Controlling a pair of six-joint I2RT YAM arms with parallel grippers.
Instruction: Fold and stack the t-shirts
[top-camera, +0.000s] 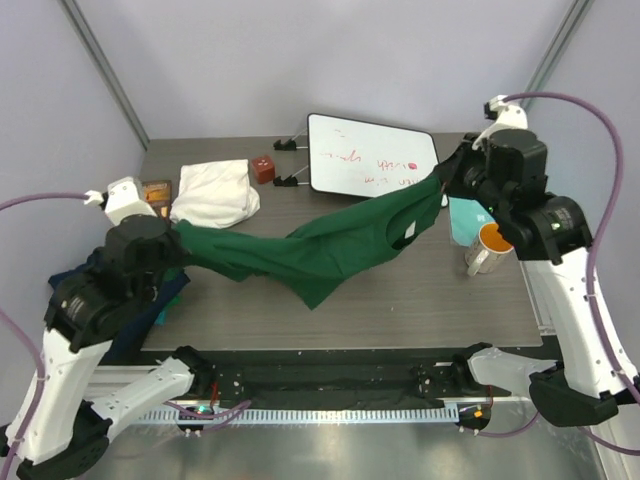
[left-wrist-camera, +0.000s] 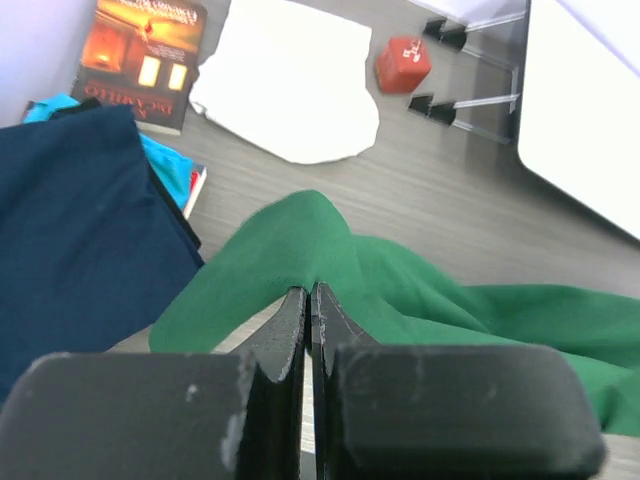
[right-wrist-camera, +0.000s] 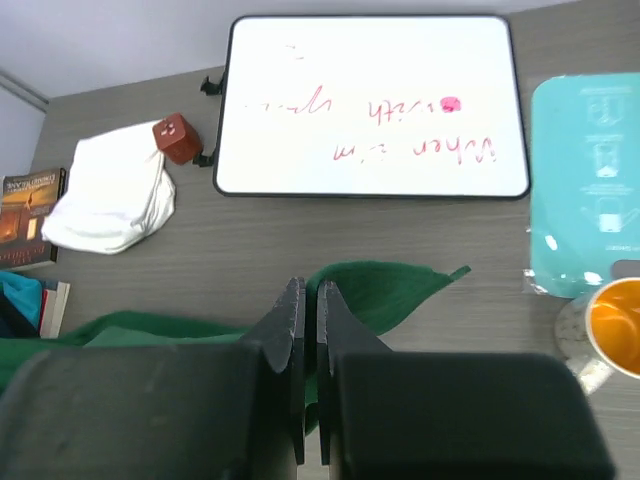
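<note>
The dark green t-shirt (top-camera: 320, 250) hangs stretched across the worktop (top-camera: 420, 300), its left end clenched in the left end effector (left-wrist-camera: 311, 292) and its right end, by the collar, in the right end effector (right-wrist-camera: 309, 288). Light and limp, it sags mid-span; holds at shoulders or hem corners would likely keep folds square. The cream-white t-shirt (top-camera: 213, 192) lies far left, the navy t-shirt (left-wrist-camera: 80, 220) beside the left arm.

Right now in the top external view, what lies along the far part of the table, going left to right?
Left to right: brown book → cream-white t-shirt → small red cube → whiteboard → teal board → mug.
</note>
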